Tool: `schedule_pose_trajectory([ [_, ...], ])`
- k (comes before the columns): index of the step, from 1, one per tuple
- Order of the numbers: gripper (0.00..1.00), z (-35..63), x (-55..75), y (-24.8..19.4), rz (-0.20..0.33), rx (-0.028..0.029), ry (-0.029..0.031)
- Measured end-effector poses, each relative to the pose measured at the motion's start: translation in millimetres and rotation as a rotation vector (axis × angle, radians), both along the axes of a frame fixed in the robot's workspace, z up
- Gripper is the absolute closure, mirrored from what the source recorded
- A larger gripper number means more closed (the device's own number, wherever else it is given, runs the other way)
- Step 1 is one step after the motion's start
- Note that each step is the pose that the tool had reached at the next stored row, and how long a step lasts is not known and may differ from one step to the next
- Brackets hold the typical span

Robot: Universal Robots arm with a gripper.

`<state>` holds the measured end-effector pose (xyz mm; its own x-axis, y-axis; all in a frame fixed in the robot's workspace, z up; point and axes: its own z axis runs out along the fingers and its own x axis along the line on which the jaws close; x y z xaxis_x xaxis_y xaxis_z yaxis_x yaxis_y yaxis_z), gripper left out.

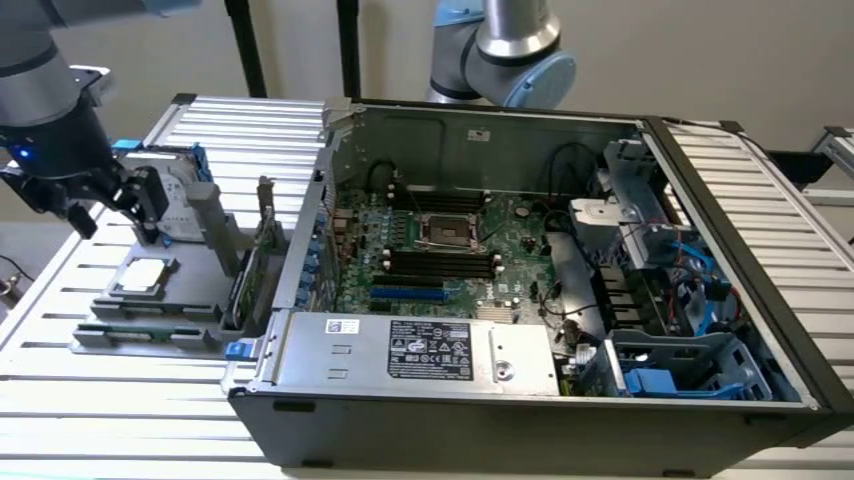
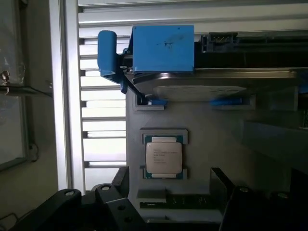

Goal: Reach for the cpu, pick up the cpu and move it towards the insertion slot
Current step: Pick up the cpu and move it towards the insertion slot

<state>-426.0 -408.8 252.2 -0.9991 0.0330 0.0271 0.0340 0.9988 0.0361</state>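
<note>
The gripper [image 1: 118, 234] is hovering above the cpu [image 1: 144, 275], fingers spread wide and empty. The insertion slot [image 1: 450, 232] is lying well apart.

Robotics lab: open computer case [image 1: 534, 425] on slatted bench [image 1: 120, 405], robot arm [image 1: 514, 45].

The cpu [image 1: 143, 274] on a holder [image 1: 200, 272], hard drive [image 2: 211, 89] behind, case [image 1: 534, 425] at the exterior view's right.

Room directly above the cpu [image 2: 163, 157] is clear. The upright hard drive [image 2: 211, 85] stands just beside it. Upright cards [image 1: 262, 235] and the case wall [image 1: 310, 230] stand between cpu and slot [image 1: 447, 232]. The slot appears unobstructed from above.
</note>
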Motion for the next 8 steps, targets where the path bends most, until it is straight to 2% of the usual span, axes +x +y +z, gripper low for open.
schedule_pose_trajectory([
  [8,0.23,-14.5,-3.9,0.1,0.000,0.0000,-0.0001],
])
